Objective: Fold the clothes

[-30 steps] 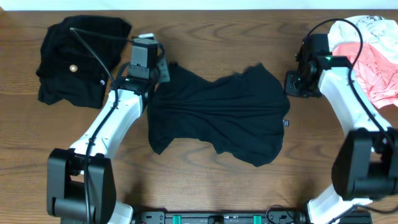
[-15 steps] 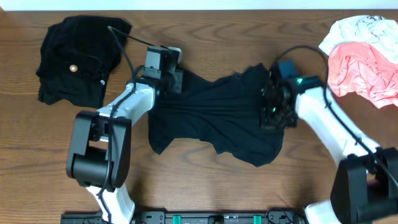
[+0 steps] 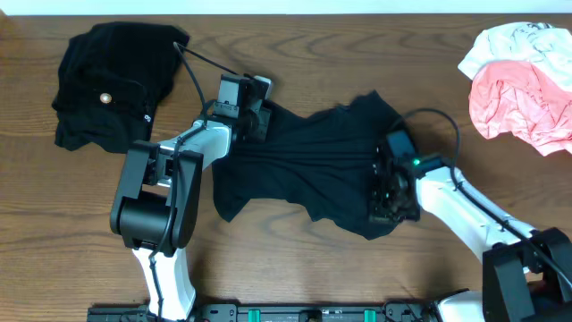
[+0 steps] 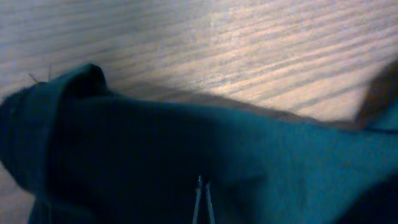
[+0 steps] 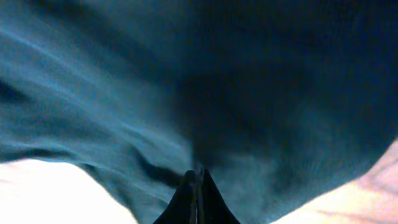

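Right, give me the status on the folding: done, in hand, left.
Done: nothing looks folded yet. In hand: the black shirt lies spread out and creased in the centre, the left gripper shut and empty over its upper-left edge, the right gripper shut and empty over its lower-right side. Left: fold it, then the crumpled black pile and pink and white pile.

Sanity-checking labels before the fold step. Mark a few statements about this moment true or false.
1. The black shirt lies in the middle of the table, not yet folded. True.
2. Both arms' jaws stand open. False: the left jaws and the right jaws are shut, empty over the shirt's fabric.
3. The pink garment sits at the left end. False: it is at the right end, beside the white garment.
4. The black pile with the pale button lies apart from the shirt. True.
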You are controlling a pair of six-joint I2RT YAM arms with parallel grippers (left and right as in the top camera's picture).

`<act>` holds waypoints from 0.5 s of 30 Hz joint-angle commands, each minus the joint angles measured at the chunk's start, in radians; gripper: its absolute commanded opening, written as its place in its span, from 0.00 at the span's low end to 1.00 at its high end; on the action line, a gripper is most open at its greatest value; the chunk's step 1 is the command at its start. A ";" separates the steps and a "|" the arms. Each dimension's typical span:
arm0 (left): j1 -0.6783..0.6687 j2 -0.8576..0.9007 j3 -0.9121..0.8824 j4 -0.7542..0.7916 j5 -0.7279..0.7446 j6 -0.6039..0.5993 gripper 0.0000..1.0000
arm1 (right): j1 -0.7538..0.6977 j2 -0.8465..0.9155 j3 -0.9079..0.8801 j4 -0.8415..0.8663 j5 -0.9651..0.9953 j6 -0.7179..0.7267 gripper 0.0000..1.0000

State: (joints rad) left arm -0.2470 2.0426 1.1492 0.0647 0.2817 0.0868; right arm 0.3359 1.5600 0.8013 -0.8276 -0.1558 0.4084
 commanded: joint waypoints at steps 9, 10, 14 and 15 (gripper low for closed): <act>0.000 0.056 0.000 -0.027 -0.192 0.016 0.06 | 0.010 -0.011 -0.082 -0.013 0.134 0.148 0.01; 0.001 0.056 0.000 -0.033 -0.225 0.012 0.06 | 0.010 -0.011 -0.082 -0.022 0.150 0.157 0.01; 0.018 0.056 0.000 -0.055 -0.341 -0.055 0.06 | 0.005 -0.011 -0.082 -0.044 0.201 0.180 0.01; 0.025 0.056 0.000 -0.060 -0.352 -0.073 0.06 | 0.001 -0.011 -0.082 -0.048 0.205 0.184 0.01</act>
State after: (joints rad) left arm -0.2527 2.0480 1.1648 0.0444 0.0830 0.0669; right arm 0.3378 1.5581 0.7330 -0.8696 -0.0227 0.5488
